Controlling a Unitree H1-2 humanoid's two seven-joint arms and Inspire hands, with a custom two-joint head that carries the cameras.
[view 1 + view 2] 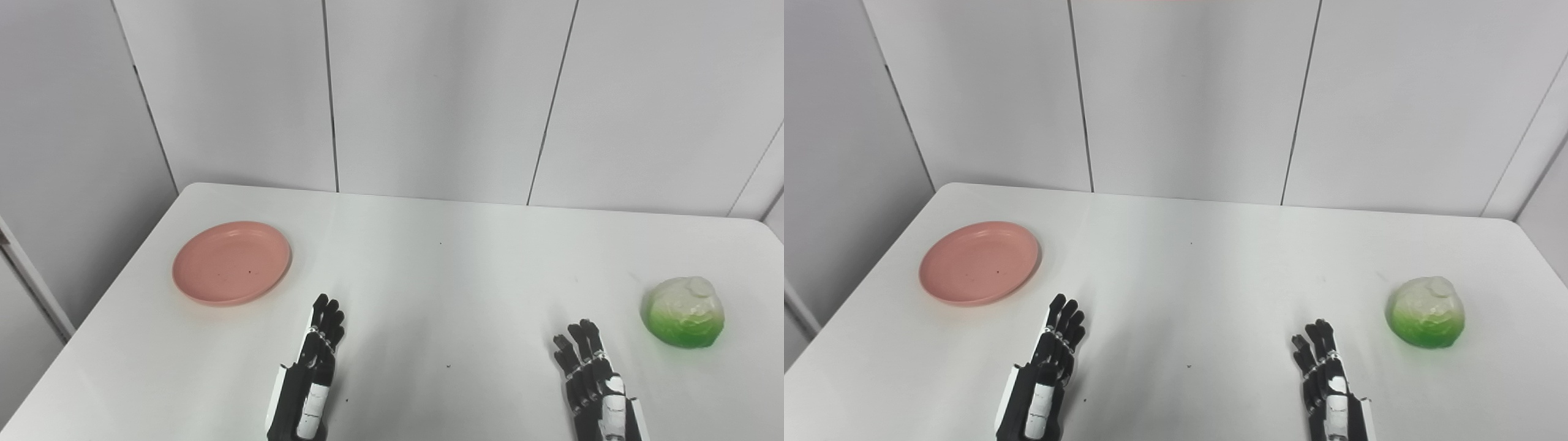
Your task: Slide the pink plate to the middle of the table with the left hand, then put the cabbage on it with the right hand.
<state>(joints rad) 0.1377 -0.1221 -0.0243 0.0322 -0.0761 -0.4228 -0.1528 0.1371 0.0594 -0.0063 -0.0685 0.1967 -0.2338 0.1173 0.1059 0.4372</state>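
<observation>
A pink plate (231, 263) lies empty at the left of the white table (429, 275). A green and white cabbage (685, 312) sits at the right, near the table's edge. My left hand (312, 370) is open with fingers stretched forward, low over the table near its front, to the right of and nearer than the plate, not touching it. My right hand (591, 380) is open too, fingers stretched forward, left of and nearer than the cabbage, apart from it.
Grey wall panels (429, 92) stand behind the table's far edge. The table's left edge runs diagonally close to the plate. A few small dark specks mark the tabletop between my hands.
</observation>
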